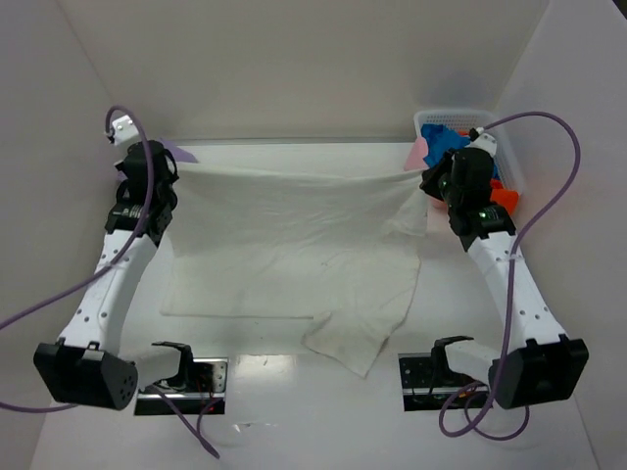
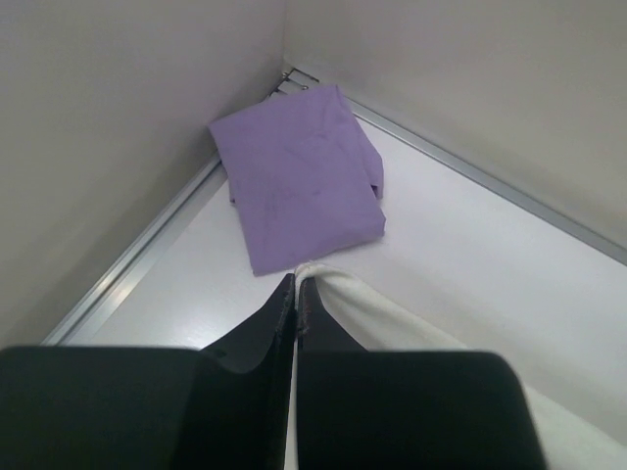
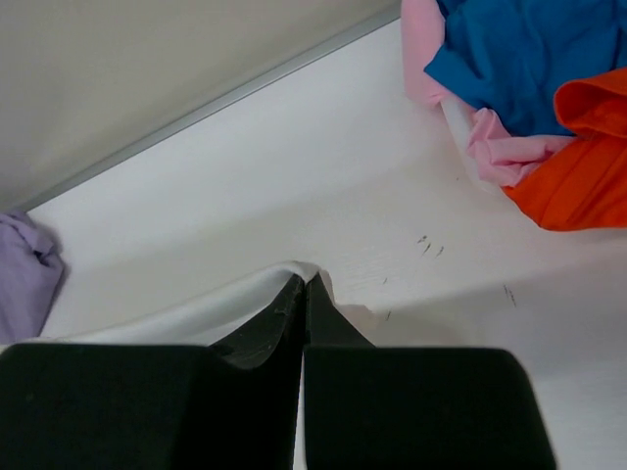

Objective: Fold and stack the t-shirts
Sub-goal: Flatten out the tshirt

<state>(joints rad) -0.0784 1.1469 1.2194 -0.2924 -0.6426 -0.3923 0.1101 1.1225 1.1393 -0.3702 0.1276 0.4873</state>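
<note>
I have the left tool (image 2: 296, 294) and the right tool (image 3: 305, 291) each clamped on a far corner of the off-white t-shirt (image 1: 294, 245), stretched between them, its near part lying on the table (image 1: 294, 411).

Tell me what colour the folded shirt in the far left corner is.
The folded shirt is plain lavender, clearest in the left wrist view.
</note>
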